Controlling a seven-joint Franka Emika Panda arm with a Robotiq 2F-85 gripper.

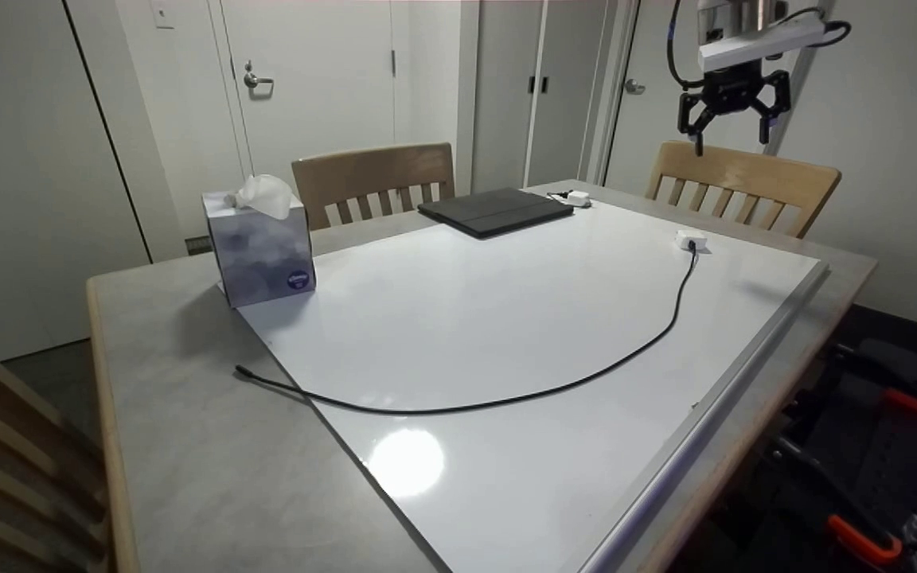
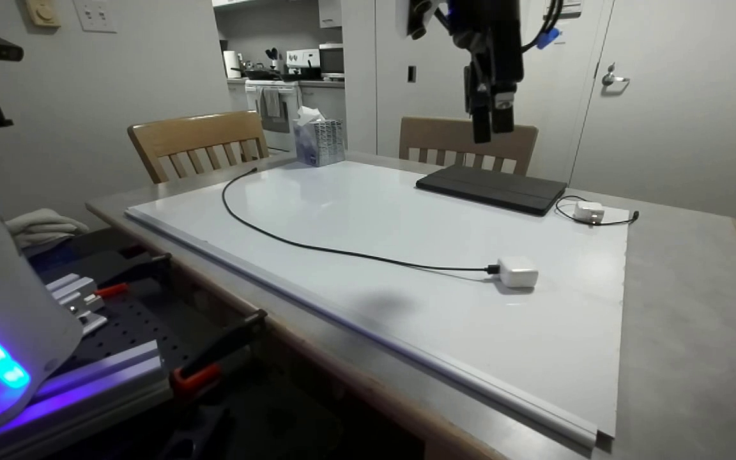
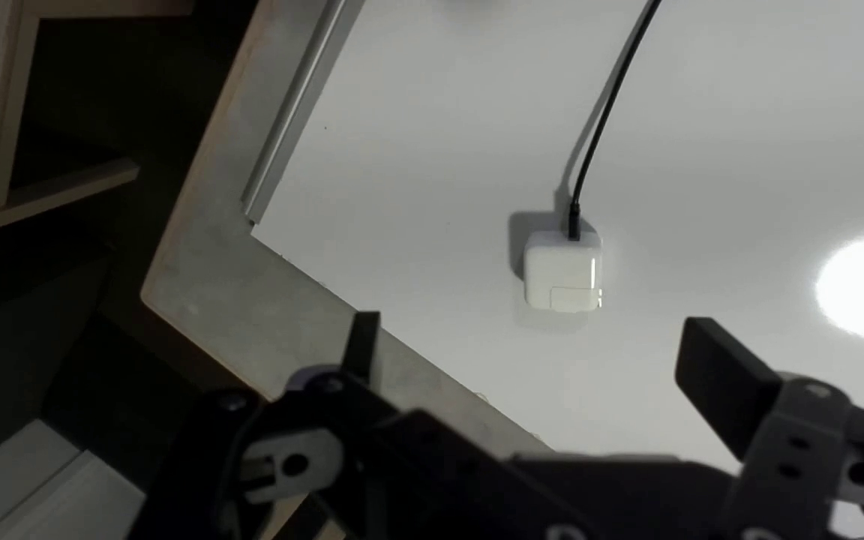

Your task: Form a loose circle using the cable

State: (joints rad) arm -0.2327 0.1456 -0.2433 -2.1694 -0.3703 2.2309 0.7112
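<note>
Thin black flexible cable (image 1: 427,411) appears light, springy, best pinched near its free end (image 1: 245,372); black two-fingered gripper (image 1: 731,142) stands spread, empty.

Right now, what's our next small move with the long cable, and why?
Probably lower the open gripper toward the charger on the long cable: nothing is held, the wrist view shows that charger ahead of the jaws, and the cable makes only an open curve.
</note>
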